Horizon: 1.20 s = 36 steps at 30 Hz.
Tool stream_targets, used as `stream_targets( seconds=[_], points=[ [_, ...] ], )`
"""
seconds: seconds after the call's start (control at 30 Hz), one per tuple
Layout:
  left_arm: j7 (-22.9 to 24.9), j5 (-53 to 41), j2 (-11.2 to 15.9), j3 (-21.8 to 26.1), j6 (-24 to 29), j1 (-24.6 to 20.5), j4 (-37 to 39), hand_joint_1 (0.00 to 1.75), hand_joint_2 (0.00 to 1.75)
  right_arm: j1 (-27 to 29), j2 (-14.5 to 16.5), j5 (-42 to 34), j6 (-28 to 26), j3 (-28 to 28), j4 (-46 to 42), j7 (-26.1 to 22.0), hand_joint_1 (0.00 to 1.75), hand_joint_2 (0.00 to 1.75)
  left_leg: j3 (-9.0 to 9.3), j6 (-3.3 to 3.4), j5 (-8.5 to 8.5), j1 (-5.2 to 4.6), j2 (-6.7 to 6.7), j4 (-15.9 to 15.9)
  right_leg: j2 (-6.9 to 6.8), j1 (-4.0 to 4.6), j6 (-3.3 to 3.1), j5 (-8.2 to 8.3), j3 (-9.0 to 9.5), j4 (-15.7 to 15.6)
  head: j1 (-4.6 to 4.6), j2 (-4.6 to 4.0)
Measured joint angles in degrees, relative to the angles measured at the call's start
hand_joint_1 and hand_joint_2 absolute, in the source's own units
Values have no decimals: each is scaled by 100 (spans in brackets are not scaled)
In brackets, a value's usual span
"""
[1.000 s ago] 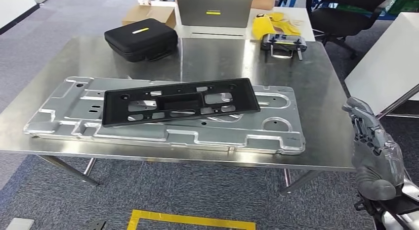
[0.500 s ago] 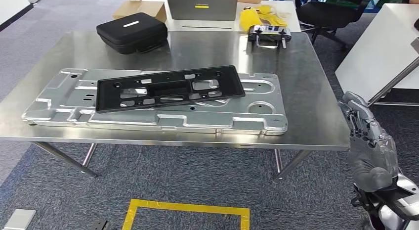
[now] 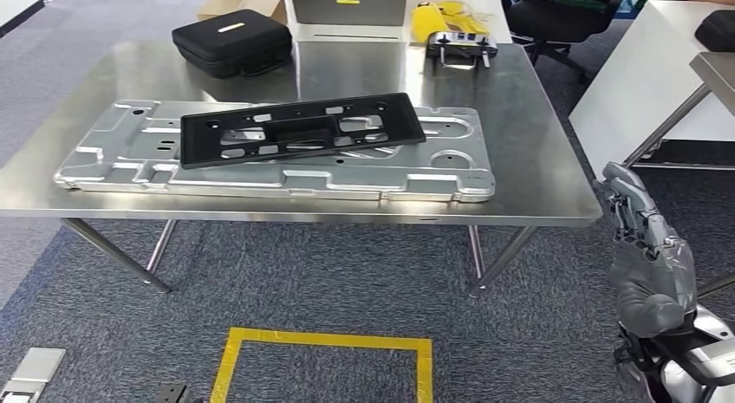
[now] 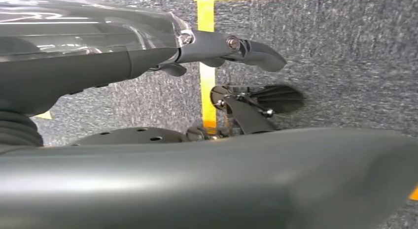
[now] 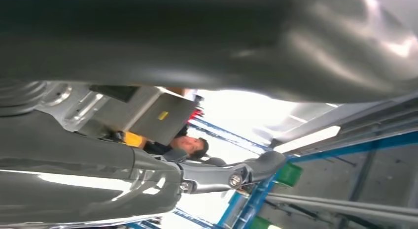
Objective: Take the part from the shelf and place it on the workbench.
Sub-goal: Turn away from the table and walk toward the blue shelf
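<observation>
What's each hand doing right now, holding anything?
Left hand: open, holds nothing, hangs over the floor.
Right hand: open, holds nothing, beside the workbench.

No text, label or number can be read on anything here, except the name Lenovo on the laptop lid.

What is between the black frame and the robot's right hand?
In the head view, the right end of the silver metal plate under the black frame, then bare table top to its edge. The right hand hangs beside the table, over carpet.
</observation>
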Motion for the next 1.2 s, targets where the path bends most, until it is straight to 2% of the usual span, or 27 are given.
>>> stream_targets(
  seconds=[0.03,0.07,0.13,0.17,0.2,0.27,0.3,0.33,0.37,0.43,0.5,0.53,0.6,0.63,0.67,0.7,0.77,0.8,0.83,0.87,0.9,0.97,1.03,1.07,1.13,1.17,1.2],
  points=[
    [0,0,0,0,0,0,0,0,0,8,1,-4,-7,-2,-5,-10,0,0,-36,-22,36,-6,1,33,-5,10,-15,-56,129,-211,-2,0],
    [0,0,0,0,0,2,0,0,0,18,1,-11,-13,-4,-9,-21,0,0,-71,-48,81,-11,1,53,-3,16,-31,-80,151,-309,-4,0],
    [0,0,8,1,1,14,0,0,0,44,7,-21,-19,-7,-8,-42,0,0,-176,-111,63,-13,-20,98,-13,-19,-112,-27,38,-335,-4,0],
    [1,0,12,2,2,25,0,0,0,66,14,-27,-19,-6,-8,-50,0,0,-239,-154,-96,-5,-36,203,-21,-41,-166,26,-39,-346,-8,0],
    [1,0,16,2,2,36,0,0,0,98,22,-28,-19,-4,-8,-54,0,0,-309,-200,-350,18,-50,406,-29,-56,-215,91,-127,-348,-12,0],
    [-1,1,15,2,2,55,0,0,0,191,40,-28,-19,-2,-7,-60,0,0,-425,-285,-892,78,-58,1066,-46,-50,-244,221,-303,-331,-16,0],
    [-3,1,15,2,2,60,0,0,0,244,50,-26,-19,-1,-5,-61,0,0,-443,-312,-1009,102,-58,1377,-57,-47,-241,281,-393,-313,-16,0],
    [-4,4,15,2,3,67,0,0,0,300,60,-24,-19,-1,-4,-63,0,0,-404,-329,-992,119,-58,1560,-67,-46,-234,335,-485,-288,-16,0],
    [-6,8,15,2,6,74,0,0,0,358,71,-21,-19,0,-3,-67,0,0,-283,-337,-866,131,-58,1555,-74,-46,-222,384,-577,-261,-16,0],
    [-11,18,16,3,19,84,0,0,0,472,91,-25,-9,-1,-4,-84,0,0,227,-320,-583,143,-70,982,-76,-46,-183,480,-735,-216,-16,0],
    [-33,48,17,9,36,84,0,0,0,601,116,-44,54,-10,-5,-102,0,0,839,-273,-553,135,-103,116,-76,-30,-126,574,-827,-185,-16,1],
    [-50,69,17,15,42,85,0,0,0,679,135,-52,106,-20,-2,-105,0,0,1018,-248,-598,124,-119,-162,-79,-24,-95,626,-852,-182,-17,1],
    [-73,115,17,34,53,99,0,0,0,874,197,-38,204,-53,29,-96,0,0,1064,-196,-614,116,-122,-334,-81,-22,-25,726,-896,-190,-17,1],
    [-79,138,17,49,58,110,0,0,0,984,233,-18,245,-76,66,-84,0,0,1016,-158,-575,122,-107,-342,-74,-25,6,695,-930,-171,-17,1],
    [-85,165,21,69,71,122,0,0,0,1099,272,7,284,-106,122,-60,0,0,957,-116,-526,128,-89,-352,-64,-26,26,555,-975,-82,-14,0],
    [-92,194,26,97,82,131,0,0,0,1209,316,32,326,-137,198,-30,0,0,885,-74,-465,131,-69,-358,-52,-25,38,316,-1036,103,-11,0],
    [-109,264,39,155,104,141,0,0,0,1410,437,92,419,-201,410,43,0,0,725,-16,-347,97,-43,-339,-42,-28,36,-266,-1172,741,-7,1],
    [-116,295,42,184,107,146,0,0,0,1501,516,125,466,-233,543,73,0,0,636,1,-289,75,-32,-323,-41,-27,33,-423,-1215,1084,-7,1],
    [-124,324,44,216,110,151,0,0,0,1584,602,161,516,-265,685,96,0,0,541,16,-235,52,-21,-298,-41,-24,25,-440,-1205,1322,-7,1],
    [-134,350,45,249,113,157,0,0,0,1656,693,188,573,-298,838,114,0,0,445,24,-189,31,-11,-267,-40,-19,12,-329,-1117,1390,-7,1],
    [-145,368,47,281,115,162,0,0,0,1712,780,207,635,-329,988,128,0,0,355,28,-149,12,-3,-231,-40,-8,-14,-148,-939,1257,-7,0],
    [-169,391,50,328,123,168,0,0,0,1786,947,246,773,-386,1280,143,0,0,218,21,-93,-17,7,-151,-43,48,-115,83,-361,500,-7,0],
    [-187,404,51,361,135,170,0,0,0,1814,1106,299,900,-441,1572,171,0,0,143,-11,-27,-19,17,-96,-53,106,-199,50,101,-215,-10,1],
    [-196,413,52,384,142,171,0,0,0,1820,1183,331,954,-469,1733,193,0,0,122,-35,14,-11,23,-86,-57,131,-220,27,190,-383,-11,1],
    [-209,432,67,433,152,181,-2,0,0,1814,1335,407,1048,-522,2106,229,0,0,70,-88,61,8,13,-85,-55,126,-242,87,170,-489,-12,1],
    [-215,436,76,453,156,188,-3,0,0,1799,1415,467,1080,-546,2323,245,0,0,19,-125,-33,14,-8,-36,-46,104,-266,131,128,-534,-13,1],
    [-222,439,86,469,159,196,-4,0,0,1778,1496,541,1103,-572,2567,254,0,0,-51,-169,-222,26,-30,103,-42,74,-287,180,68,-572,-18,1]
  ],
)
